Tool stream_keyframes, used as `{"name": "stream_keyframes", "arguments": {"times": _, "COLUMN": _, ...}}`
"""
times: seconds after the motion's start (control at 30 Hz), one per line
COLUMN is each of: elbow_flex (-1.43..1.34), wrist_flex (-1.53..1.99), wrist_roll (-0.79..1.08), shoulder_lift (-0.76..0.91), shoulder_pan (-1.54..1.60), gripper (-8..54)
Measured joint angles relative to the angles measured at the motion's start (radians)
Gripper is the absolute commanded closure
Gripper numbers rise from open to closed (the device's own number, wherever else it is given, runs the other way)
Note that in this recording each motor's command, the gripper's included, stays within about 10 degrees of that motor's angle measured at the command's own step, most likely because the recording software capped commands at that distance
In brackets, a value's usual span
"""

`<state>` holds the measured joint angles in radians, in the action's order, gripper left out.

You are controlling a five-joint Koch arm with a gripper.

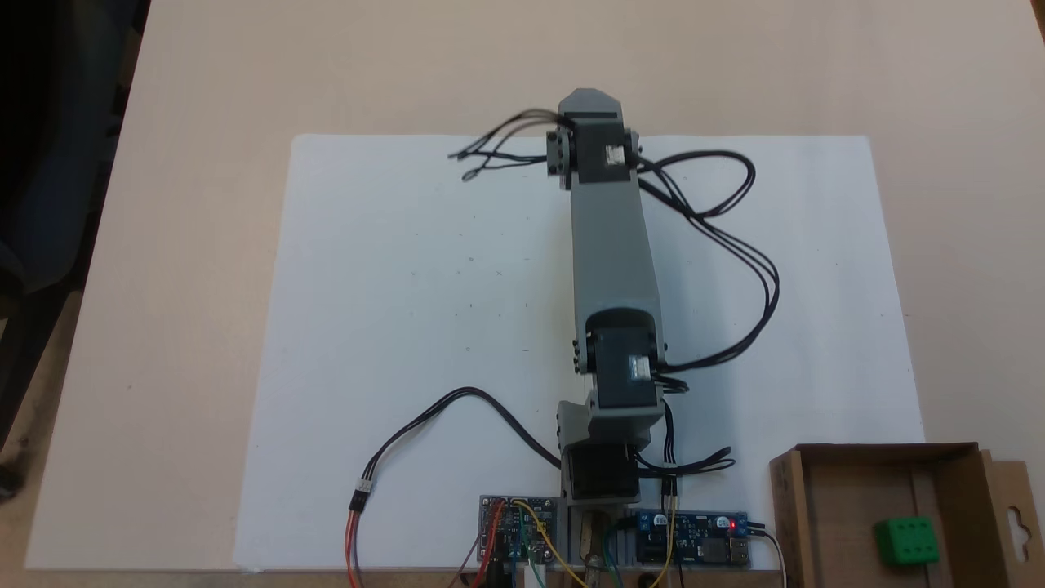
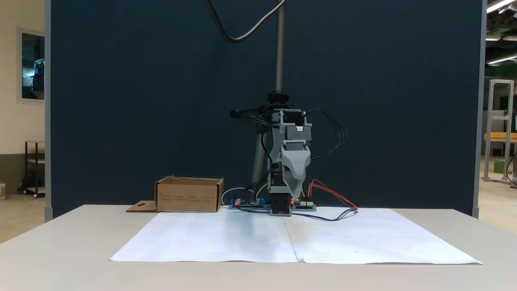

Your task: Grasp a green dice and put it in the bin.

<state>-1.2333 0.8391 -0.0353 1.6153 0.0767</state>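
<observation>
The green dice [image 1: 905,541] lies inside the bin [image 1: 790,506], well apart from the folded arm's gripper [image 2: 296,178]; fingers hang down, part open, so the task seems done

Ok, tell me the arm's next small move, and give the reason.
Probably none beyond settling toward rest: the small bright green dice already lies inside the shallow brown cardboard bin, apart from the grey arm, which stands over the white paper sheet with nothing seen carried. Its jaws are part open.
</observation>
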Motion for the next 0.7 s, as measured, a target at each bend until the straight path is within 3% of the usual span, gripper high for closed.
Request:
{"name": "stream_keyframes", "arguments": {"times": 0.47, "elbow_flex": -0.715, "wrist_flex": -0.581, "wrist_roll": 0.000, "shoulder_lift": 0.383, "shoulder_pan": -0.012, "gripper": 1.0}}
{"name": "stream_keyframes", "arguments": {"times": 0.7, "elbow_flex": -0.930, "wrist_flex": -0.815, "wrist_roll": 0.000, "shoulder_lift": 0.436, "shoulder_pan": -0.078, "gripper": 1.3}}
